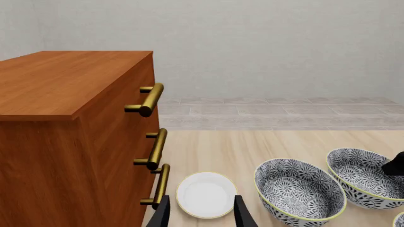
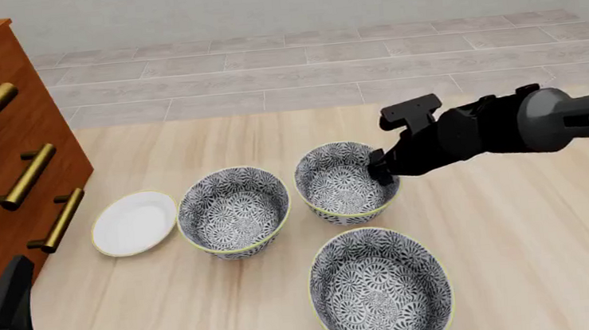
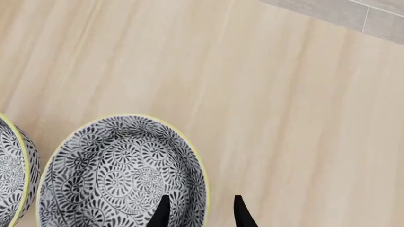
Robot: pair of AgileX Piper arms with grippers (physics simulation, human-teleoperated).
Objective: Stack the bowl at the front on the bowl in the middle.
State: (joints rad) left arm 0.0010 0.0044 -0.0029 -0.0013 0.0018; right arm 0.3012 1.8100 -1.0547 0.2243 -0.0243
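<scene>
My right fingers: the right gripper [image 2: 380, 169] is spread open and grips nothing. One finger [image 3: 162, 213] hangs inside the rim of the far floral bowl [image 2: 344, 181], the other outside it.
My left fingers: the left gripper [image 1: 202, 215] is parted and empty, near the white dish [image 1: 206, 194] and beside the wooden drawer chest [image 1: 69, 118].
Front bowl: the bowl at the front [image 2: 383, 295] sits on the table [image 2: 538, 256] farthest from me, its rim between my right fingers.
Middle bowl: I take the bowl in the middle [image 2: 235, 212] to be the one just right of the dish, also empty.
Bowl choice: if I clamp here, I lift the far bowl, the front one.
Knock risk: the far and middle bowls sit nearly rim to rim, so a sideways drag could shove one into the other.
Slip risk: a one-sided pinch on a thin rim could let a deep bowl tilt and swing.
</scene>
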